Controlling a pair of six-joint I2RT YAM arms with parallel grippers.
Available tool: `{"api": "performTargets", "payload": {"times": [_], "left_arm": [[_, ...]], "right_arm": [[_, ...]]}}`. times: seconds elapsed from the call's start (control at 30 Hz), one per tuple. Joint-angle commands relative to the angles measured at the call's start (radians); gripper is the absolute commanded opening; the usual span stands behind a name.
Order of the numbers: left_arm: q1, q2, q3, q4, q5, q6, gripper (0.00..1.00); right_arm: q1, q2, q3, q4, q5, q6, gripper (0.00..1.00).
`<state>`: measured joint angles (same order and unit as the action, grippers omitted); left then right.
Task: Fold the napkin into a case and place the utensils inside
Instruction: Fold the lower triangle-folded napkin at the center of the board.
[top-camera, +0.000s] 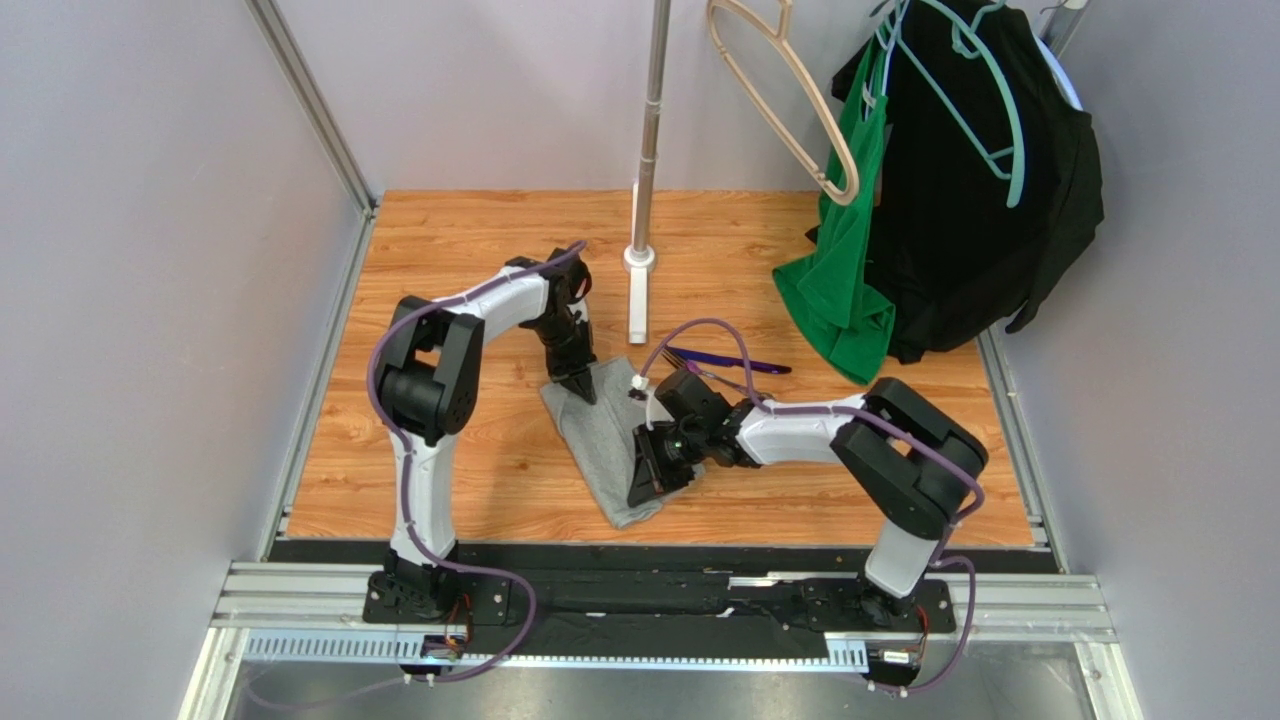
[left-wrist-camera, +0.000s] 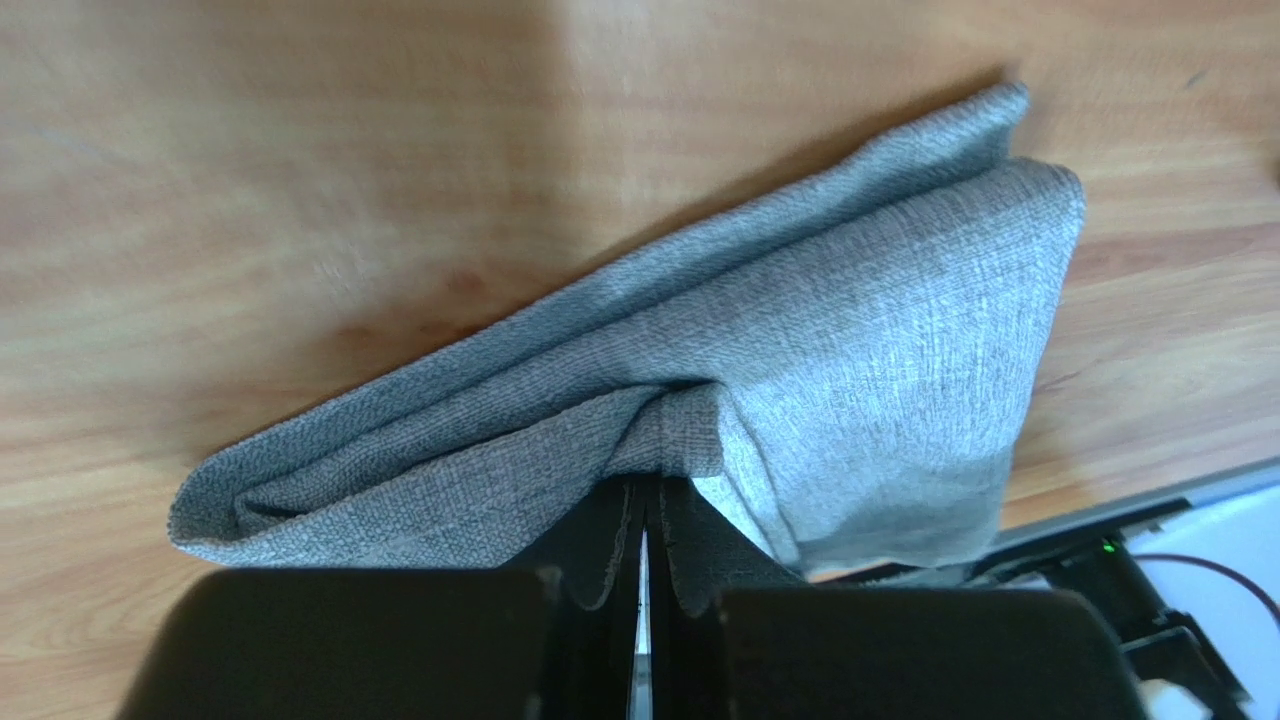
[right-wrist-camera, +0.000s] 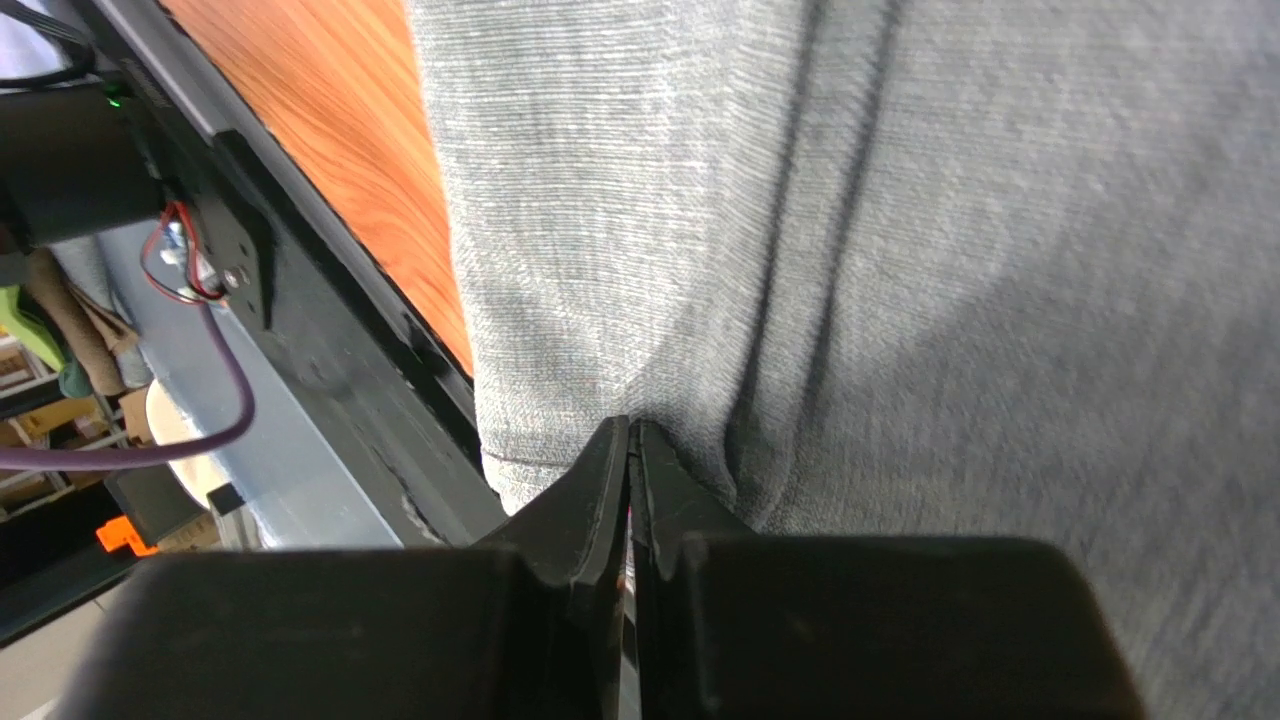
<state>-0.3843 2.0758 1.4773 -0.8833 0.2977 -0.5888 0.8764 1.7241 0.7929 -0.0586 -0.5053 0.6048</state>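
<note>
**Operator:** How did my right gripper stand?

**Observer:** Your right gripper (right-wrist-camera: 631, 450) had its jaws pressed together on the napkin (right-wrist-camera: 902, 270), at the cloth's near end. The fabric puckered around the tips. The bare table (right-wrist-camera: 346, 165) showed just to one side of them.

**Operator:** And the left one?

**Observer:** Your left gripper (left-wrist-camera: 646, 503) was clamped on a bunched fold at the napkin's far end. Ahead of its fingers the grey layers fanned out over the wood.

**Operator:** So where did the napkin lie?

**Observer:** It ran between your two grippers as a folded, layered strip. It slanted across the table from the left gripper down to the right one, and each end was pinched.

**Operator:** And the utensils?

**Observer:** You had the utensils (top-camera: 747, 363) on the table beyond the right gripper, apart from the napkin, with the arm's purple cable looping over them. The dark purple piece showed plainly; I could make out the fork beside it.

**Operator:** Anything farther back?

**Observer:** Beyond your left gripper stood a metal pole (top-camera: 649, 135). Past the utensils a green garment (top-camera: 842, 285) and a black garment (top-camera: 992, 195) hung from hangers, well apart from both grippers.
</note>
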Motion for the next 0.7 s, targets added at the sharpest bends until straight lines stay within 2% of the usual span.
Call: {"api": "performTargets", "payload": {"times": [0.0,0.2,0.3,0.33,0.47,0.5,0.57,0.6,0.67], "left_arm": [[0.074,0.128,0.15,-0.052,-0.1,0.081,0.02],[0.096,0.158,0.291,-0.127,-0.143,0.126,0.02],[0.093,0.078,0.281,-0.117,-0.102,0.124,0.03],[0.09,0.048,0.269,-0.111,-0.089,0.122,0.09],[0.061,-0.177,0.154,-0.08,-0.091,0.122,0.3],[0.049,-0.219,0.131,-0.048,-0.086,0.121,0.34],[0.01,-0.316,0.074,-0.034,-0.092,0.101,0.45],[-0.002,-0.342,0.052,-0.022,-0.094,0.086,0.46],[-0.057,-0.429,-0.033,0.015,-0.113,0.029,0.46]], "right_arm": [[0.016,0.106,0.074,0.049,-0.012,-0.014,0.06],[0.019,0.166,0.216,0.04,-0.058,0.015,0.07],[-0.003,0.122,0.279,-0.056,-0.039,-0.019,0.12],[-0.016,0.076,0.279,-0.07,-0.03,-0.026,0.15],[-0.117,-0.062,0.252,-0.153,-0.035,-0.048,0.38],[-0.164,-0.086,0.226,-0.179,-0.033,-0.054,0.49],[-0.215,-0.139,0.195,-0.196,-0.038,-0.079,0.59],[-0.261,-0.15,0.181,-0.198,-0.036,-0.091,0.67],[-0.296,-0.143,0.172,-0.199,-0.042,-0.124,0.7]]}}
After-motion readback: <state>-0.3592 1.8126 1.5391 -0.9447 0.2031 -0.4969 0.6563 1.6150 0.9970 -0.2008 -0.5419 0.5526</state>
